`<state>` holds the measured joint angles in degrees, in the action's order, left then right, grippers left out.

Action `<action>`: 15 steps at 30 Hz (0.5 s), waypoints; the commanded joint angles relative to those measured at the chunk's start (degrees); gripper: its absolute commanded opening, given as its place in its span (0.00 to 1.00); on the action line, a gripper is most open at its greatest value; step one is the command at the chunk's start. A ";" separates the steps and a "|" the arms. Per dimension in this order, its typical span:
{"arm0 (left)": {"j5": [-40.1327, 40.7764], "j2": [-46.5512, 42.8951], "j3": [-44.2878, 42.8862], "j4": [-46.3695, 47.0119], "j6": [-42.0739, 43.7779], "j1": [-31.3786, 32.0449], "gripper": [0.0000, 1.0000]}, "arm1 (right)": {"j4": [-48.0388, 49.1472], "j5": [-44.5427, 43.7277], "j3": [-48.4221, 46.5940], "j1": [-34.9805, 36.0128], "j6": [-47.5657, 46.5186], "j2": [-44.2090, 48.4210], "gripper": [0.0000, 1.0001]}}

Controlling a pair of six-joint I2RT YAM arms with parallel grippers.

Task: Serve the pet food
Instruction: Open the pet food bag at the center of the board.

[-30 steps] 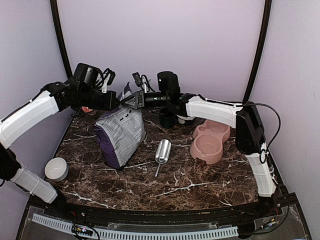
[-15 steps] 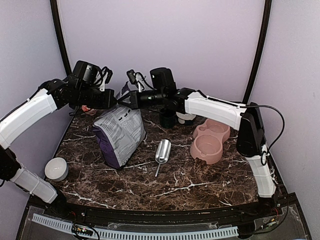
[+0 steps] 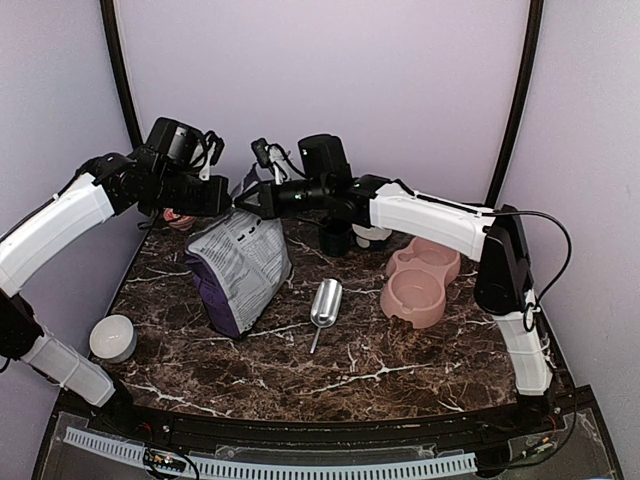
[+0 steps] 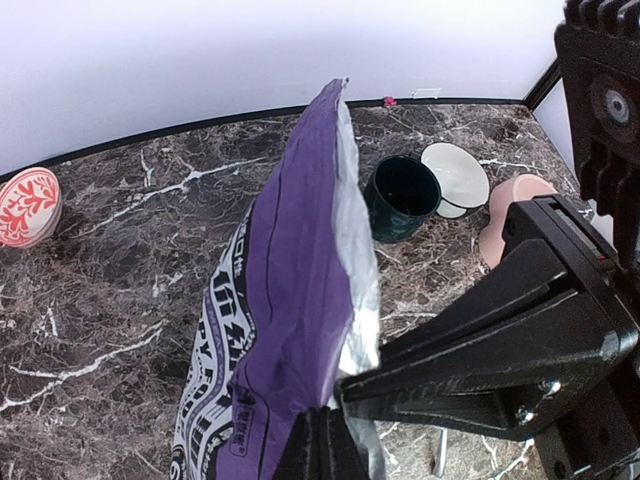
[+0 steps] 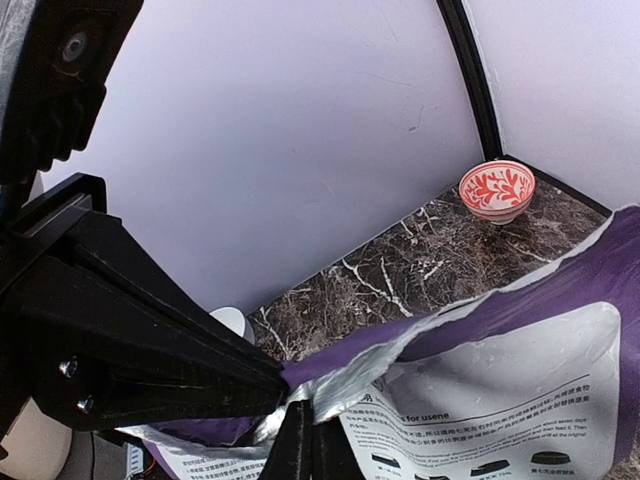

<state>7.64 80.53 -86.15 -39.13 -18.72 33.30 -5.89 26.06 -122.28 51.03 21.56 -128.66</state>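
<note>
Bag (image 3: 240,268) of crinkled purple-and-grey printed film, silver foil inside, stands tilted on the dark brown marble-patterned worktop (image 3: 380,370). Its base rests on the surface towards the near left, and its long axis rises towards the far side, where the flattened top edge is held up. In the right wrist view that edge looks ragged and partly torn.

The left end effector (image 4: 318,440) is pressed together on the top edge, pinching the film. The right end effector (image 5: 305,440) pinches the same edge just beside it, from the opposite side.

No pet food shows in any view, so where it lies and which way it points cannot be told.

A shiny metal scoop (image 3: 325,303) lies right of the bag with its handle pointing near. A smooth pink double bowl (image 3: 420,280) sits further right, and a plain white bowl (image 3: 112,337) sits at the near left.
</note>
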 commanded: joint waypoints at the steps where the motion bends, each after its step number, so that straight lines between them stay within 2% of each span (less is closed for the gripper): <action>1: 15.95 -3.27 -2.86 -6.56 -0.12 -1.88 0.00 | -9.35 -6.16 1.71 -2.77 -1.69 1.22 0.00; 8: 25.16 -2.30 -4.00 -9.86 -0.96 -0.57 0.00 | -10.04 -5.95 1.17 -2.66 -1.92 0.77 0.00; 11: 20.51 -3.29 -2.80 -7.00 0.18 -0.25 0.00 | -9.22 -5.65 1.42 -2.67 -1.56 0.73 0.00; 14: 13.93 -4.54 -1.33 -3.20 0.87 -0.25 0.00 | -4.07 -3.69 4.28 -2.88 1.25 2.57 0.00; 15: 11.48 -4.96 -0.92 -1.90 0.92 -0.30 0.00 | -1.32 -2.08 5.69 -3.20 3.21 3.43 0.05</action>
<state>23.81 79.81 -88.23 -44.12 -18.72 33.01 -14.31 21.08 -120.09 47.72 20.93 -128.29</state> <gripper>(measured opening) 0.006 0.004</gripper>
